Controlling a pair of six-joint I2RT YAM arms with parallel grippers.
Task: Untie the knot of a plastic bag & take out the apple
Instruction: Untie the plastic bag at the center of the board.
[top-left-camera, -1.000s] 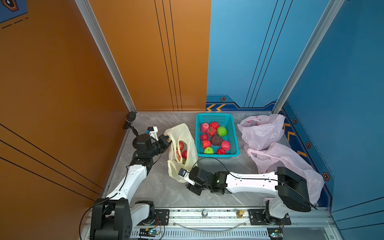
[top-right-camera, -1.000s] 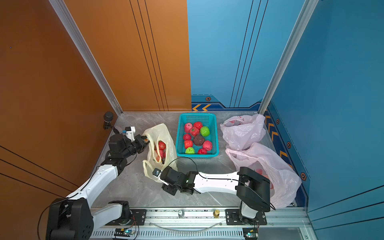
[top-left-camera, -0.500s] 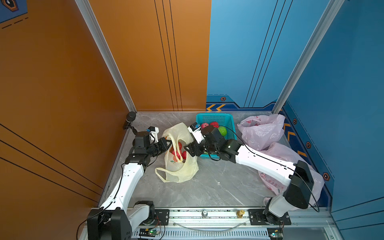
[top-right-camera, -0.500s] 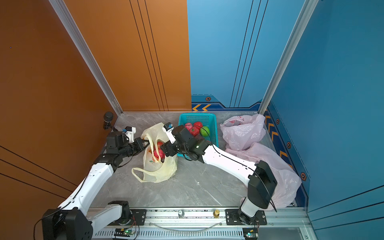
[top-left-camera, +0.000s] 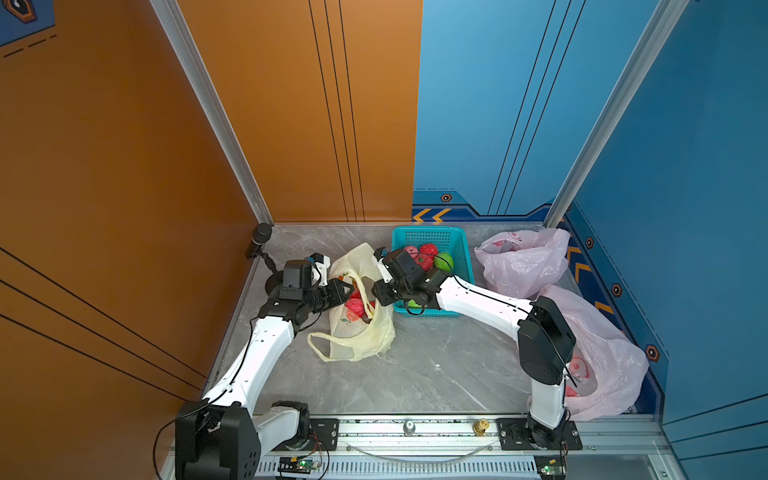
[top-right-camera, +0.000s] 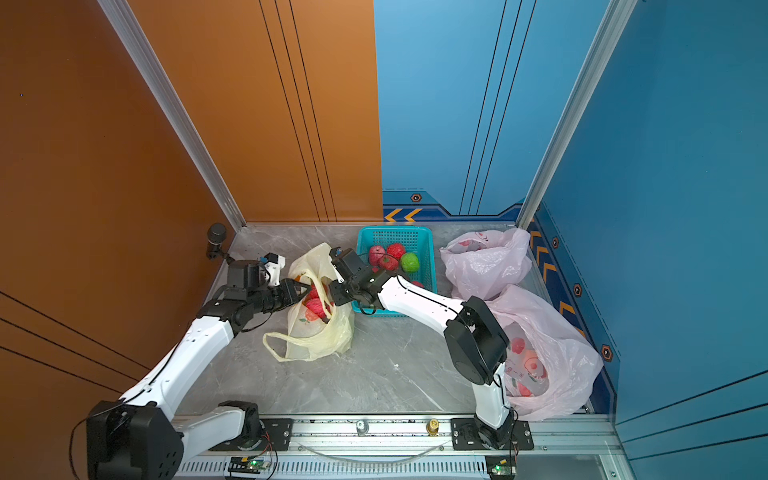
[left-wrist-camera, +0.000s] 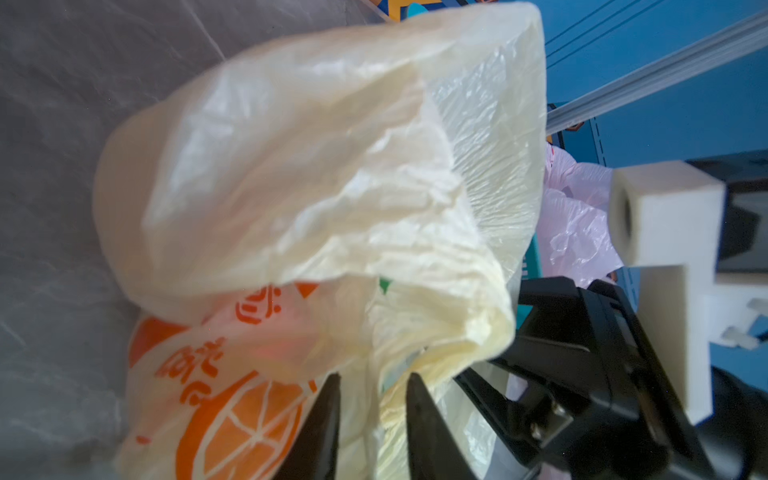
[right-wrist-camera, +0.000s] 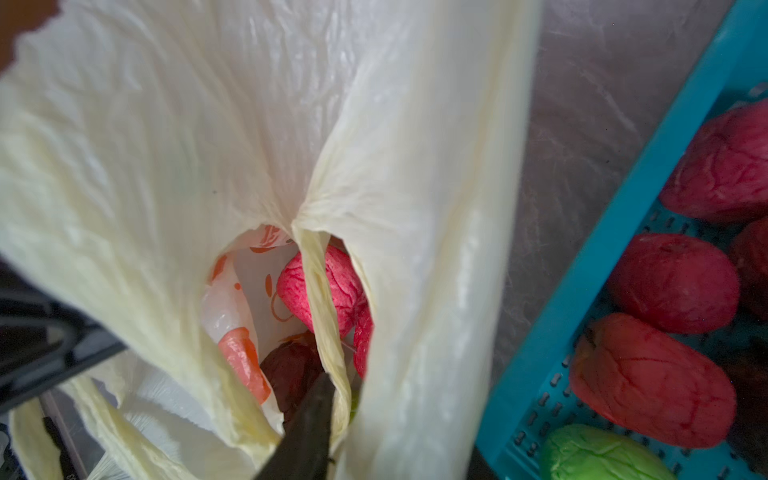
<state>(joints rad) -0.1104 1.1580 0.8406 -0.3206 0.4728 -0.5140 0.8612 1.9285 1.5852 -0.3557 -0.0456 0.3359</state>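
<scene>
The cream-yellow plastic bag (top-left-camera: 361, 332) (top-right-camera: 316, 340) lies slumped on the grey table with its mouth gaping, and no knot is in view. One loose handle loop (top-left-camera: 320, 345) rests on the table. A red apple (top-left-camera: 355, 305) (right-wrist-camera: 332, 291) and darker fruit lie inside. My left gripper (top-left-camera: 349, 289) (left-wrist-camera: 374, 382) is at the bag's left rim, jaws apart, with crumpled plastic between them. My right gripper (top-left-camera: 376, 291) (right-wrist-camera: 345, 386) is at the right rim. One fingertip (right-wrist-camera: 316, 407) is inside the mouth against a twisted handle strip, and the bag wall hides the other.
A teal basket (top-left-camera: 461, 249) of red and green fruit stands just right of the bag, under my right forearm. Two pink bags (top-left-camera: 519, 262) (top-left-camera: 598, 357) lie along the right wall. A black post (top-left-camera: 259, 237) stands in the back left corner.
My right arm swung from the table in front of the bag to its right rim, and its jaws closed in. The left jaws parted. The bag slumped and its handle fell onto the table.
</scene>
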